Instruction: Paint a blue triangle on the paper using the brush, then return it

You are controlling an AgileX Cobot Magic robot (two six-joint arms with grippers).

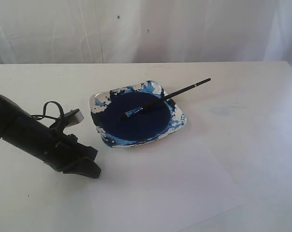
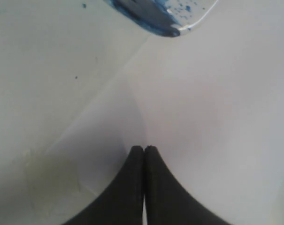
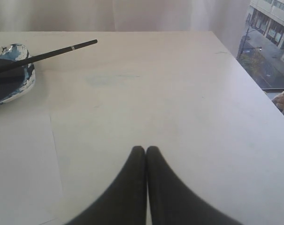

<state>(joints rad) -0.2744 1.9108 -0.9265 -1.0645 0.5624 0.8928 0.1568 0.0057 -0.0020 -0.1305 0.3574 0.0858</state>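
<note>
Across the middle of the white table (image 1: 252, 96) sits a paint-smeared dish (image 1: 98, 101) holding a dark blue pool (image 1: 136, 121). The brush (image 1: 165, 99) lies over it, bristles in the paint and handle jutting past the rim toward 2 o'clock. The paper (image 1: 174, 183), plain white, spreads from the dish toward 5 o'clock. At about 8 o'clock from the dish, the left gripper (image 2: 144, 150) is at the paper's edge, jaws pressed together on nothing. The right gripper (image 3: 145, 150) is over bare table, well apart from the dish, likewise closed and empty.
</note>
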